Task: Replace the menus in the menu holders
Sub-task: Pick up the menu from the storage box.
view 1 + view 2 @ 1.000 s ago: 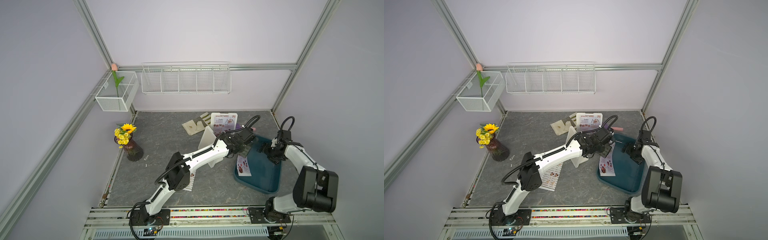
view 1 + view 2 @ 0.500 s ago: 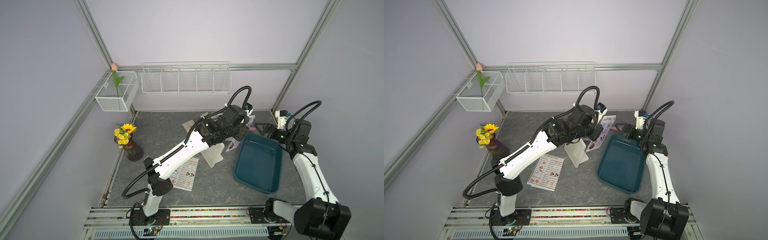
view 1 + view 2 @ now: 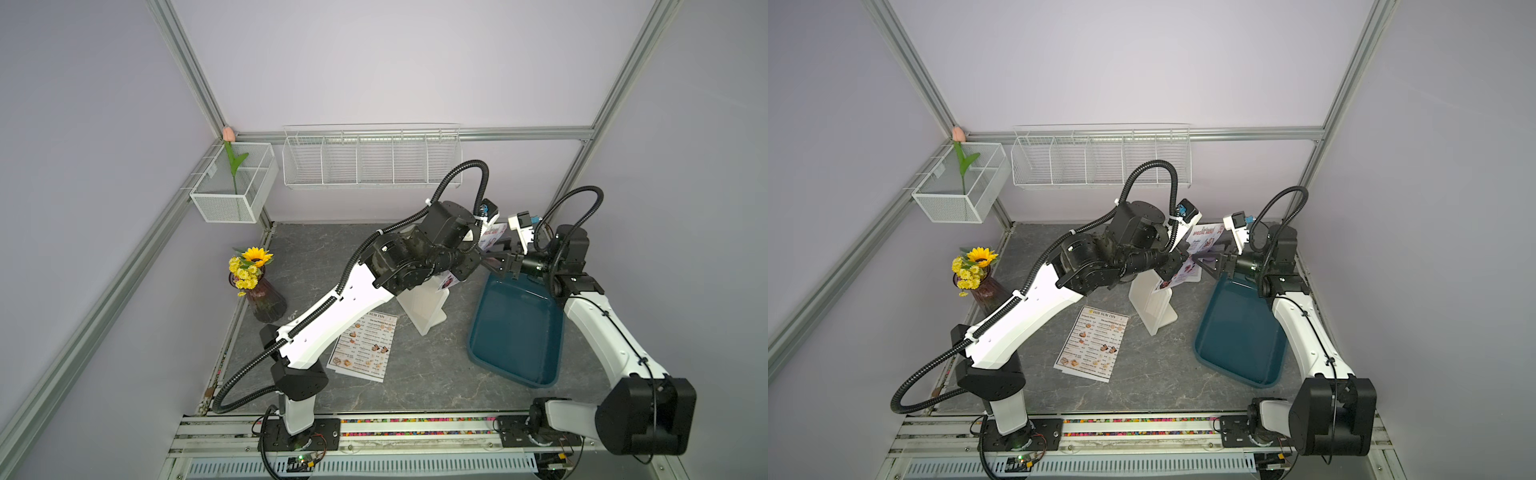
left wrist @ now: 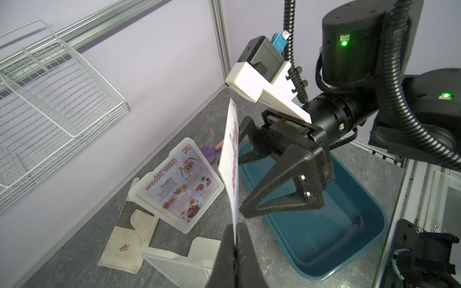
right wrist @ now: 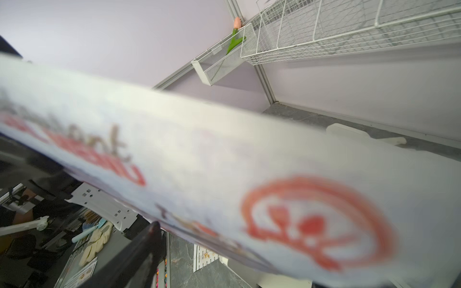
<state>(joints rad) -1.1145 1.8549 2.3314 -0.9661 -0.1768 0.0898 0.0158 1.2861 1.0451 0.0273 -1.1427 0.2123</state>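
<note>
Fingers of left arm (image 4: 224, 256) pinch SPECIAL MENU sheet (image 4: 230, 162); right fingers (image 4: 274, 207) gape wide.

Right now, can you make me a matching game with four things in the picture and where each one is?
Things:
1. DIM SUM INN menu
2. loose SPECIAL MENU sheet
3. sunflower
4. pink tulip

Places:
A. standing in the white mesh basket on the wall
B. pinched in the left end effector
C. lying flat on the table
D. in the dark vase

Pairs: 1-C, 2-B, 3-D, 4-A
</note>
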